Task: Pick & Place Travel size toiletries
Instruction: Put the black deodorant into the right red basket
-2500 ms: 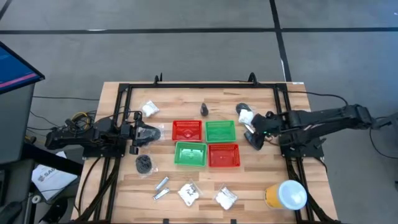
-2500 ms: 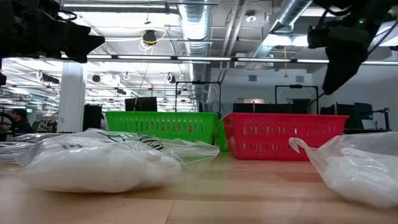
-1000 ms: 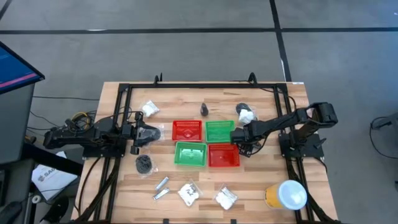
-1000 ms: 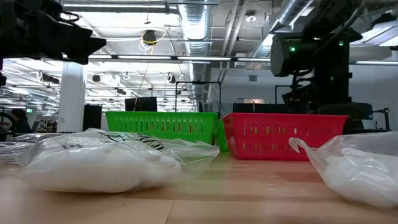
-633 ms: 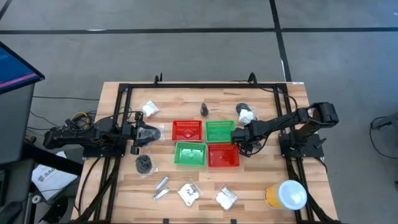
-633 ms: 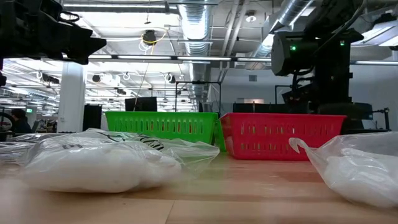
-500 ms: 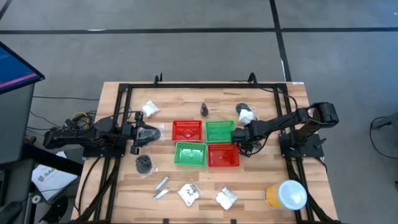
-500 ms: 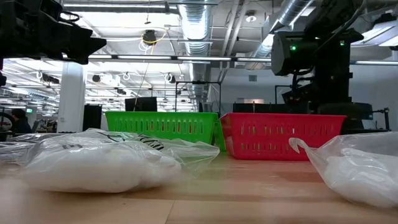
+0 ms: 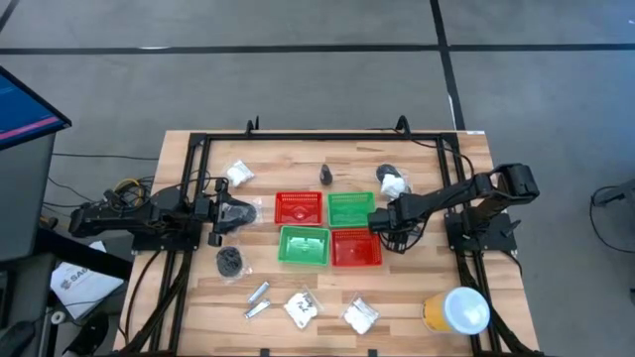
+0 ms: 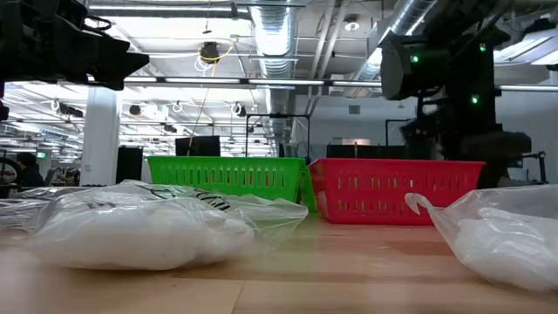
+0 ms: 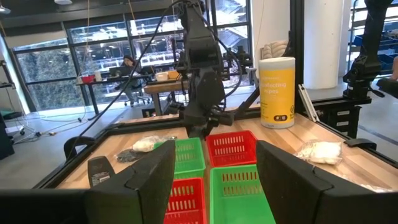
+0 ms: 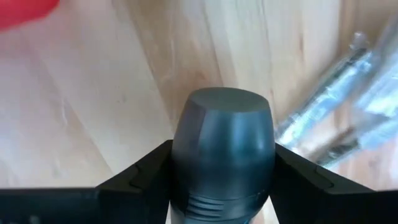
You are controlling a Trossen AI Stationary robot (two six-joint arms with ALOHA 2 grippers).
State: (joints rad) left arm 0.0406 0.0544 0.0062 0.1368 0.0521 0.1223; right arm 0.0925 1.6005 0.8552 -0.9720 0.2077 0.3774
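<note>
The right pincer [image 9: 380, 224] pinches a dark mini bottle [image 12: 222, 144] lengthwise between its fingers, beside the red basket [image 9: 356, 248], while the left pincer [image 9: 241, 213] waits spread.

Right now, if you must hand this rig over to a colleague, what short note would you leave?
Right gripper: closed on a dark mini bottle, next to the red basket.
Left gripper: open, empty, at the table's left side.
Done: nothing visible yet in the red baskets or the green basket and its twin.
Left: white packets, silver tubes, black coiled piece, another dark bottle.
</note>
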